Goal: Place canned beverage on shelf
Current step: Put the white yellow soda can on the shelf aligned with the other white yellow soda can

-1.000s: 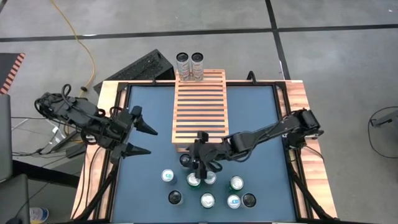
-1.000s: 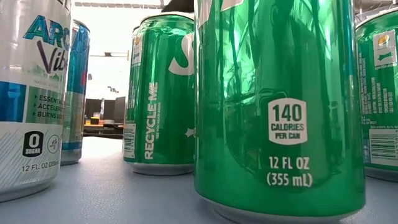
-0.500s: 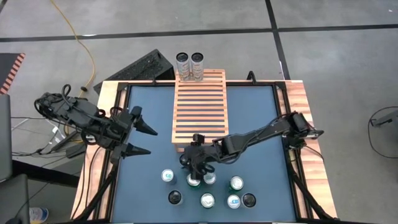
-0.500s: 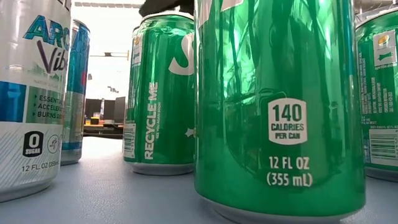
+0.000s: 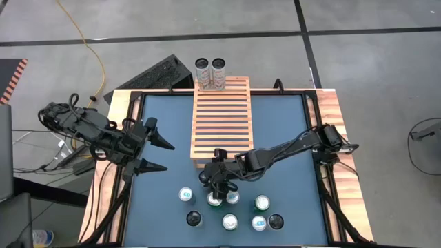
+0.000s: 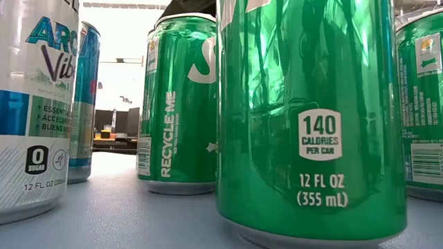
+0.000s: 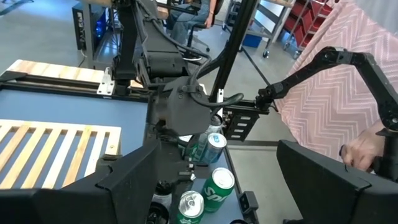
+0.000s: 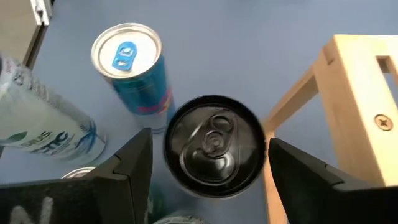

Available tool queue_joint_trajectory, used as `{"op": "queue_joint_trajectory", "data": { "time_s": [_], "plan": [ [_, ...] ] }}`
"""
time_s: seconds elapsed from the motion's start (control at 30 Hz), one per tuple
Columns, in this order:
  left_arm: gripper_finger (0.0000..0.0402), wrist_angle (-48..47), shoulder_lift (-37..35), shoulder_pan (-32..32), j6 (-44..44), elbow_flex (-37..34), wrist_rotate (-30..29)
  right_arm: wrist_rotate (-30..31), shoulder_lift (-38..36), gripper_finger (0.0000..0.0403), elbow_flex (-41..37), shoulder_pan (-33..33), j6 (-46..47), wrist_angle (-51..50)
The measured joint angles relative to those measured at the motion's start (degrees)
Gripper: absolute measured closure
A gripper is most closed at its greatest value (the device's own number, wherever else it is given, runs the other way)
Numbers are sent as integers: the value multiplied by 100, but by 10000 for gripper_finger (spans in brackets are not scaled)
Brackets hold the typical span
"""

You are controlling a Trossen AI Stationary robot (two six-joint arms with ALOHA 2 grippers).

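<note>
Tabletop's green can (image 6: 311,117) reads "140 CALORIES PER CAN"; both claws gape apart.

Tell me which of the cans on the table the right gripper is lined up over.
The black-topped can beside the shelf corner. It sits between the open fingers of the right gripper; the blue can and the others stand off to the side.

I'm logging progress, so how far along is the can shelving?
Done: two silver cans stand at the slatted wooden shelf's far end. In hand: the open right gripper straddles a black-topped can, not yet lifted. Left gripper waits open. Several cans remain on the blue table.
</note>
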Motion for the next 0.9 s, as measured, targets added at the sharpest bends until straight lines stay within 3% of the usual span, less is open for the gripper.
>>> {"op": "queue_joint_trajectory", "data": {
  "time_s": [0.5, 0.9],
  "plan": [
    [95, -2, -1, 2, 79, 0, -16, -273, 232, 147, 17, -73, -136, 183],
    [95, -4, -2, 2, 82, 0, -21, -234, 205, 251, 39, -72, 184, 143]
  ]
}}
